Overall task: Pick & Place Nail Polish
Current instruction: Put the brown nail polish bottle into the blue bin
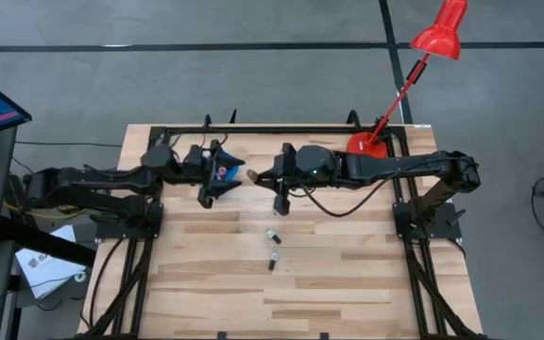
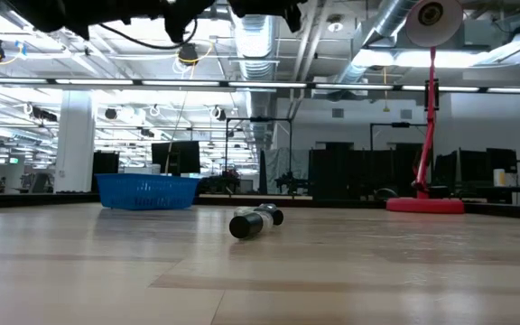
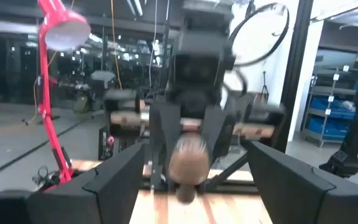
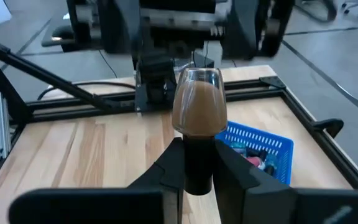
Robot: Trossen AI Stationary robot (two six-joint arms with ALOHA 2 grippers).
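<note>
My right gripper point(image 1: 261, 175) is shut on a nail polish bottle with a brown glass body point(image 4: 197, 106), held in the air at mid-table toward the far side. To its left stands a blue bin point(image 4: 263, 144) with several bottles inside. My left gripper point(image 1: 215, 178) hangs over the bin, open and with nothing between its fingers point(image 3: 114, 180), facing the brown bottle point(image 3: 188, 163). Two more small bottles point(image 1: 273, 249) lie on their sides on the wood nearer the front; in the low view one dark bottle point(image 2: 255, 221) shows. My right gripper pinches the bottle's dark cap point(image 4: 197, 171) between its two fingers. The fingers reach in nearly level from the table's right and lie along the bottle. The brown body sticks out past the fingertips toward the bin, and the bottle is lifted clear of the table.
A red desk lamp stands with its base point(image 1: 365, 146) at the far right of the table, its arm slanting up and to the right. A black frame rail point(image 1: 281, 129) runs along the far edge and down both sides. Bare wood lies toward the near edge point(image 1: 300, 302).
</note>
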